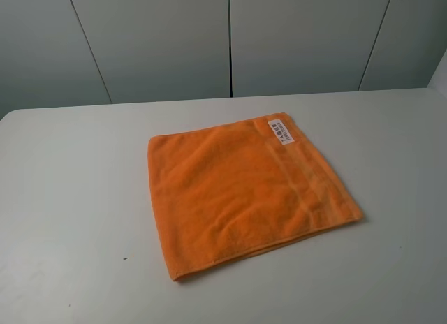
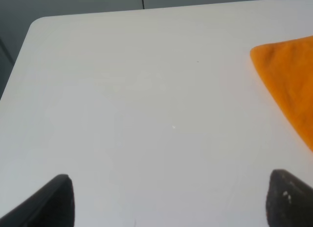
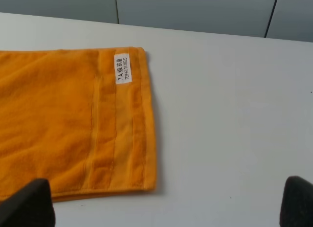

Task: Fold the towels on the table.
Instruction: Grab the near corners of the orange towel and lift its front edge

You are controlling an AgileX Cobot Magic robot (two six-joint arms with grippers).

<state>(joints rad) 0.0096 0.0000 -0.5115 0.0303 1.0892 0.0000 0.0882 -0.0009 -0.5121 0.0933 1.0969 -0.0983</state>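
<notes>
The orange towel lies flat on the white table, near its middle, with its white label and woven band along the right edge. Neither arm shows in the exterior high view. In the left wrist view my left gripper is open and empty over bare table, with a corner of the towel off to one side. In the right wrist view my right gripper is open and empty, facing the towel's banded edge and label.
Grey wall panels stand behind the table's far edge. A small dark speck lies on the table left of the towel.
</notes>
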